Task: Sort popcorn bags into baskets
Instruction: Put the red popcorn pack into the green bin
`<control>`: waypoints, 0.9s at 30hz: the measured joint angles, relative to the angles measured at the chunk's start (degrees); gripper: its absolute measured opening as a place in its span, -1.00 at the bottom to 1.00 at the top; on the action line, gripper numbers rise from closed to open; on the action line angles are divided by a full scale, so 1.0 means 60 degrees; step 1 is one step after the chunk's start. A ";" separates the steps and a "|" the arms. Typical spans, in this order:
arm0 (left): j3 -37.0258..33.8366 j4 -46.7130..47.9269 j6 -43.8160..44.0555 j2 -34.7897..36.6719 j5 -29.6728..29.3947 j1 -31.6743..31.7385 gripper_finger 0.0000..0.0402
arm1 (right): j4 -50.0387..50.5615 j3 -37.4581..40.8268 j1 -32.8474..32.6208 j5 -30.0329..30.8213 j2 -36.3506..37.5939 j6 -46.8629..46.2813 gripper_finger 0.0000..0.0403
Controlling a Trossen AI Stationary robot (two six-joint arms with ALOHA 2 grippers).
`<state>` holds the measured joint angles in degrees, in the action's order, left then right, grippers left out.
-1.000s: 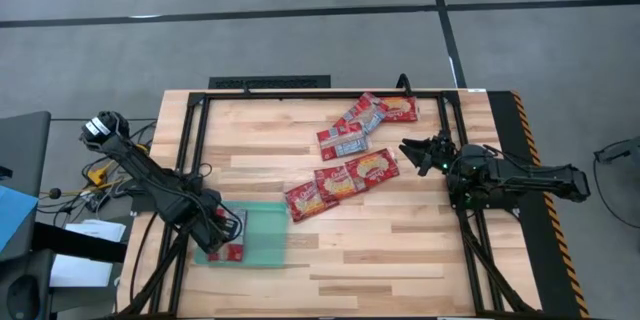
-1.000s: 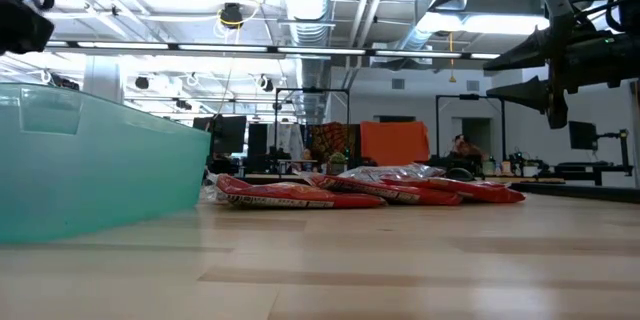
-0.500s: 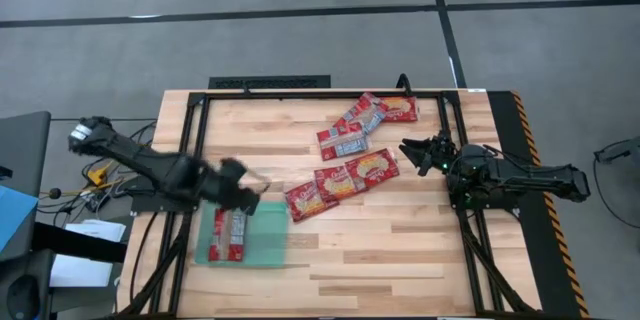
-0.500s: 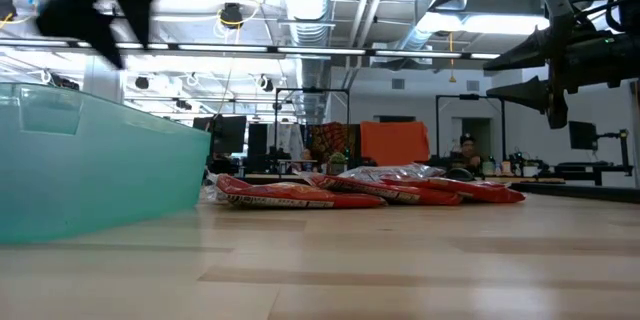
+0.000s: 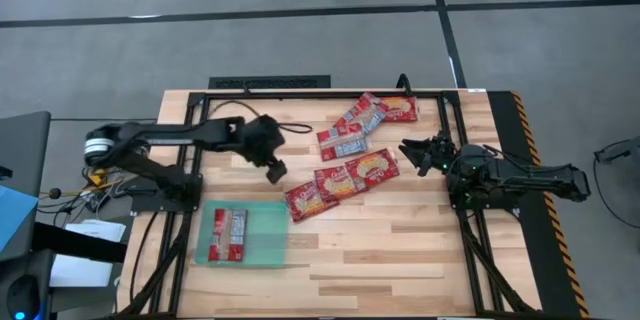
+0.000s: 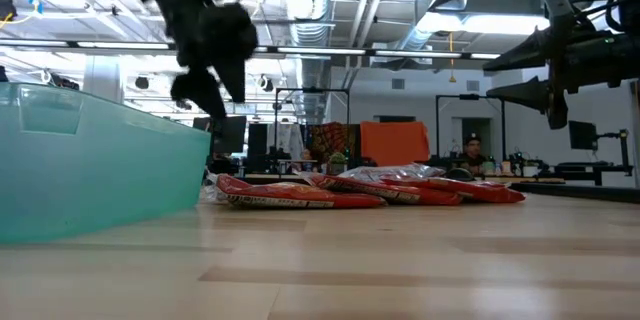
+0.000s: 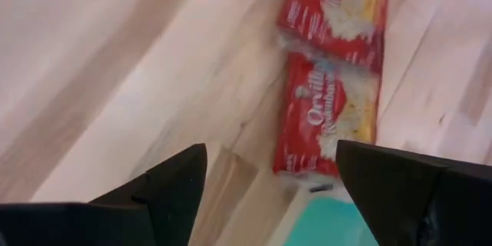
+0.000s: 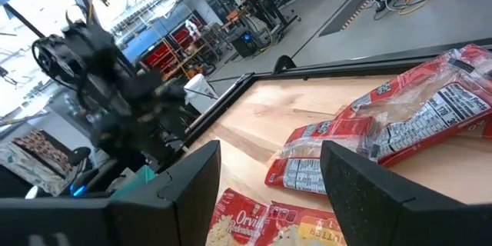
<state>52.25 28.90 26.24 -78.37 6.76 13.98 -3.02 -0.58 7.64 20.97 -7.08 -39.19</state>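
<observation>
One popcorn bag (image 5: pixel 230 234) lies in the teal tray (image 5: pixel 265 252) | left jaws (image 5: pixel 274 169) apart, empty, near the overlapping bags (image 5: pixel 341 182) | right jaws (image 5: pixel 412 153) apart, waiting | risk: pinching two together

1. The popcorn bags (image 5: pixel 342 180) are printed red with a yellowish-tan picture and white lettering; silver-blue faces with dark print are shown by some bags (image 5: pixel 350 144) in the far cluster.
2. The basket (image 5: pixel 262 236) is coloured translucent teal-green; a red bag (image 5: pixel 229 235) is seen inside it.
3. The table (image 5: pixel 380 250) is made of pale wood planks in light and tan stripes; its frame is black, and its right edge is marked in black and orange-yellow stripes.
4. Both arms and each claw are finished in black; the floor is grey with dark lines.
</observation>
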 joint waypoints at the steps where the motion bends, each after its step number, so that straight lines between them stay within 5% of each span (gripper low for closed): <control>1: 0.0001 -0.0133 -0.0153 -0.0313 0.0146 0.0003 0.38 | 0.0003 0.0000 -0.0013 -0.0004 -0.0021 -0.0034 0.24; 14: 0.1309 -0.1237 -0.1692 -0.3531 0.0497 -0.0535 0.38 | 0.0006 0.0000 -0.0018 -0.0018 -0.0013 -0.0220 0.24; 27: 0.1094 -0.1509 -0.2041 -0.3850 -0.0257 -0.1067 0.35 | 0.0003 0.0000 -0.0018 -0.0015 -0.0013 -0.0177 0.24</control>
<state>58.81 19.84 14.00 -101.47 5.22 7.58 -3.01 -0.58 7.53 20.88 -7.16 -40.25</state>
